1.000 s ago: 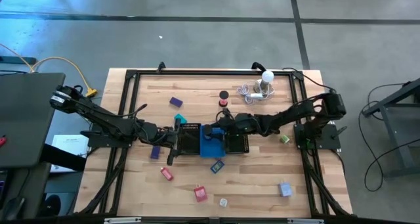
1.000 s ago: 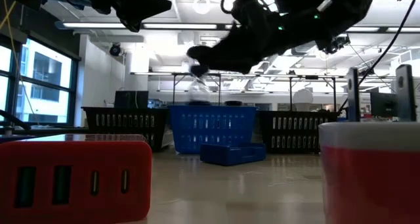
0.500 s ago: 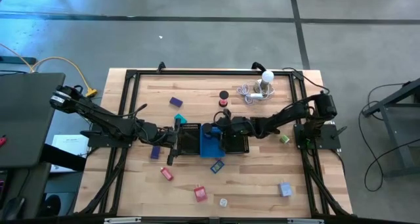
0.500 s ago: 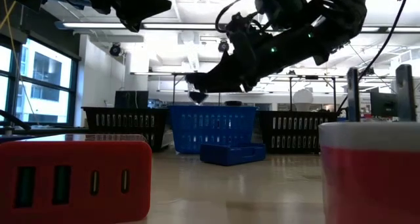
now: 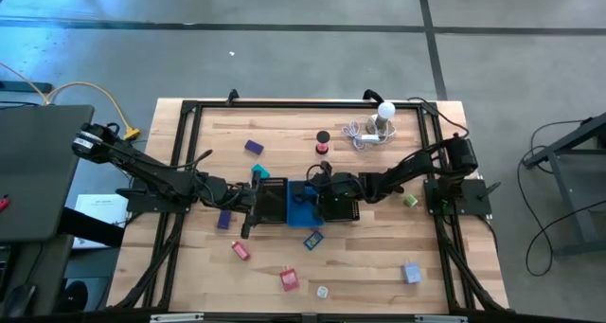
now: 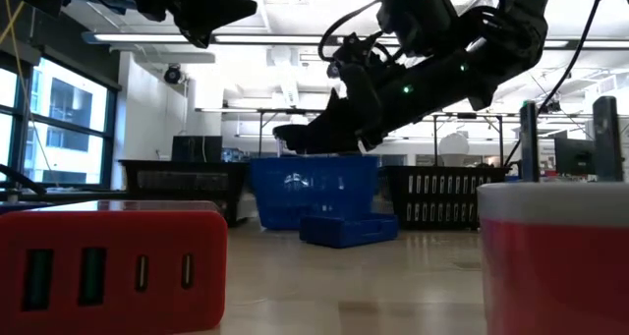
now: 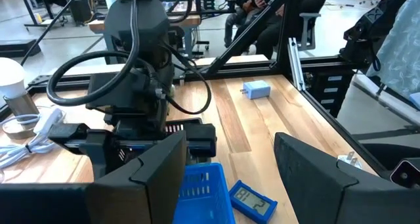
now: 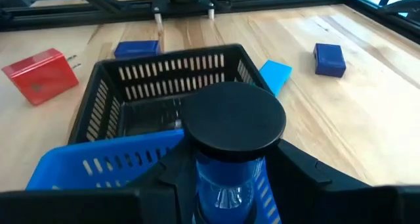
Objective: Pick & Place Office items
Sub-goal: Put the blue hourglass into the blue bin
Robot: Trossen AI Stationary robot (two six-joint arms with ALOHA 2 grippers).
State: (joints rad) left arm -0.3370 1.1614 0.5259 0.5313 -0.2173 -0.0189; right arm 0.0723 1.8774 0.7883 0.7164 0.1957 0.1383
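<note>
My right gripper [image 5: 317,185] hangs over the blue tray [image 5: 301,212] and is shut on a small spool [image 8: 235,119] with a black cap and a clear blue body. My left gripper [image 5: 249,209] is open and hovers at the left side of the black mesh tray [image 5: 275,199], touching nothing. Loose office items lie on the wood: a purple block [image 5: 254,147], a teal block [image 5: 258,171], a red spool [image 5: 324,150] with a black top, red blocks [image 5: 240,251] [image 5: 290,280] and a blue block [image 5: 313,239]. My right gripper pinches the spool by its blue body [image 8: 226,175] just under the black cap, one finger on each side. The fingers reach in from the table's right side, slanting down. The spool stands upright, its lower part down inside the blue tray.
A second black mesh tray [image 5: 343,206] sits right of the blue one. The white bulb [image 5: 384,112] with coiled cable stands near the far edge. A grey-blue block [image 5: 411,273] and a green piece [image 5: 410,200] lie on the right. A black frame rims the table.
My right gripper, still shut on the spool, has come down toward the blue tray. The left arm has kept still.
</note>
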